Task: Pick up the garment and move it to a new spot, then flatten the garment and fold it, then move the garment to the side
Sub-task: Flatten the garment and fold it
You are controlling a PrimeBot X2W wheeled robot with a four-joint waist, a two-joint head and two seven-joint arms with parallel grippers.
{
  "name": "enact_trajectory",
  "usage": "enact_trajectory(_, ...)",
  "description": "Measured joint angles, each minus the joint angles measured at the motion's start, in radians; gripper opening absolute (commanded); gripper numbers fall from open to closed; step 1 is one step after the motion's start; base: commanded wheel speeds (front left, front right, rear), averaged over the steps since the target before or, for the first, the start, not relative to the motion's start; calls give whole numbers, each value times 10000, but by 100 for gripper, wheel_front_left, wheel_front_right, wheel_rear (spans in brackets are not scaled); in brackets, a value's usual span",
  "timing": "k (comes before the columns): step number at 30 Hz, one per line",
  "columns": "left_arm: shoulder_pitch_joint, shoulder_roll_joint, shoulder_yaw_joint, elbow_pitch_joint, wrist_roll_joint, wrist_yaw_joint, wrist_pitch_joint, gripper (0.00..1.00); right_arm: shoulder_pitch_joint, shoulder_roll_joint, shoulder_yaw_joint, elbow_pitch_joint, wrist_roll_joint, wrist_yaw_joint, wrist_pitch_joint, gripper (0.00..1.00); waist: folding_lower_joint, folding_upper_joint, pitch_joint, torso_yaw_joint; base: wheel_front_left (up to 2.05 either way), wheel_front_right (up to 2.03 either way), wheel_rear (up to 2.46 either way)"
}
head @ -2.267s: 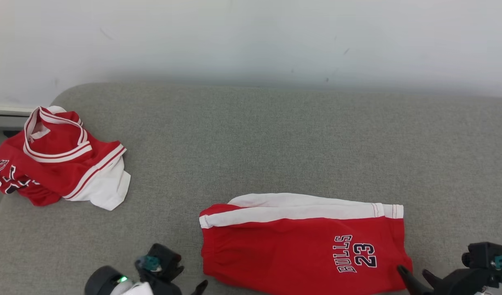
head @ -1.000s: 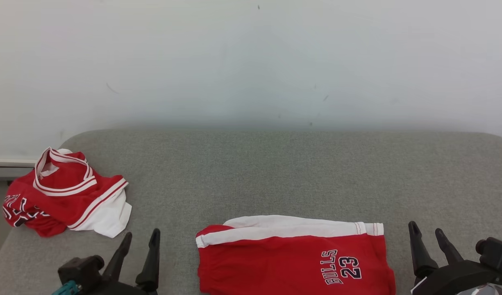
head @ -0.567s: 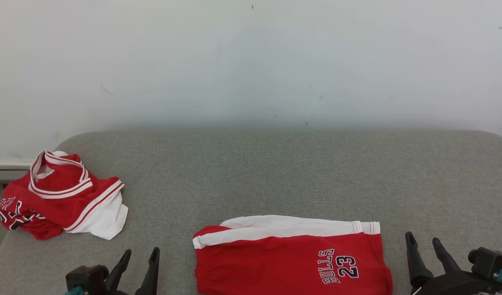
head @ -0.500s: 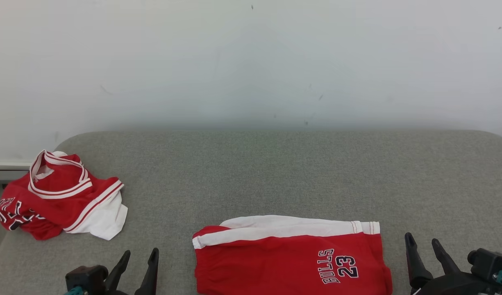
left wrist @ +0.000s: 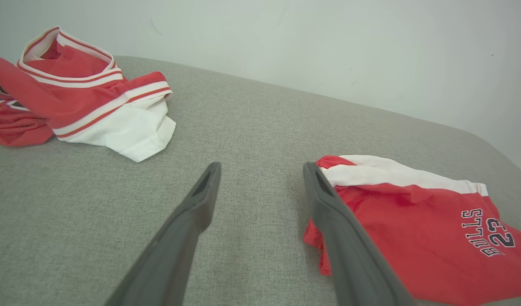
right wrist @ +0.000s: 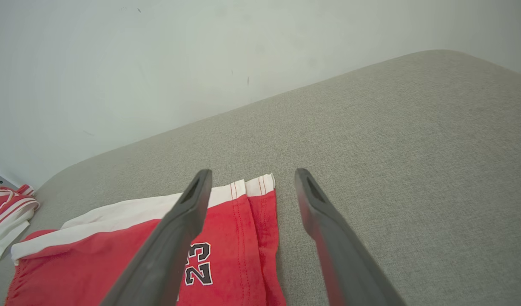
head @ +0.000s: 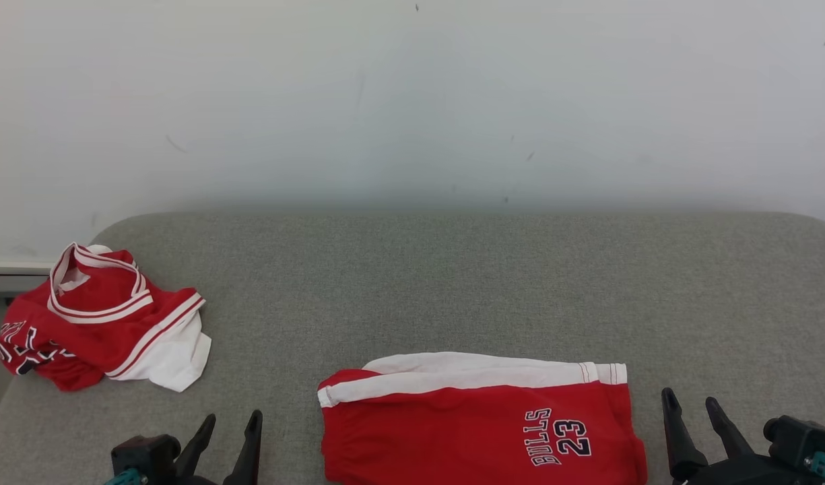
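Observation:
A red garment [head: 466, 431] with a white side stripe and "BULLS 23" print lies folded flat at the front middle of the grey cushion [head: 452, 283]. It also appears in the left wrist view [left wrist: 413, 229] and the right wrist view [right wrist: 243, 229]. A second red and white garment [head: 95, 323] [left wrist: 86, 85] [right wrist: 7, 204] lies crumpled at the far left. My left gripper [head: 232, 417] [left wrist: 262, 166] hovers open just left of the folded garment. On the other side, my right gripper [head: 689, 397] [right wrist: 252, 172] stands open by its right end. Neither holds anything.
A pale wall [head: 412, 101] rises right behind the cushion. The cushion's rounded left edge drops off near the crumpled garment, with a baseboard [head: 8, 269] beyond. Bare grey fabric stretches across the back and right.
The head camera tilted up early on, then held almost still. Both grippers swung their fingers upright, then sank slightly lower in the head view. Neither garment has moved.

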Motion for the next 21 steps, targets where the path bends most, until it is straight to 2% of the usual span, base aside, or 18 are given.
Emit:
enact_trajectory(6, 0, -23, 10, -6, 98, 0, 132, 100, -14, -12, 44, 67, -90, 23, -58, 100, 0, 0, 23, 39, 0, 0, 0)
enact_trajectory(9, 0, -42, 6, -13, 161, 0, 151, 100, -102, -35, 25, 63, -194, -119, 157, 100, 0, 0, 30, 62, 0, 0, 0)
enact_trajectory(18, -3, -125, -96, -65, 366, 0, 372, 100, -654, -493, 652, 485, -543, -472, 2642, 100, 0, 0, 18, 171, 0, 0, 0)
enact_trajectory(21, -4, -136, -169, -105, 412, 2, 426, 100, -1281, -604, 520, 871, -525, -671, 3279, 100, 1, 0, 34, 223, 0, 0, 0)
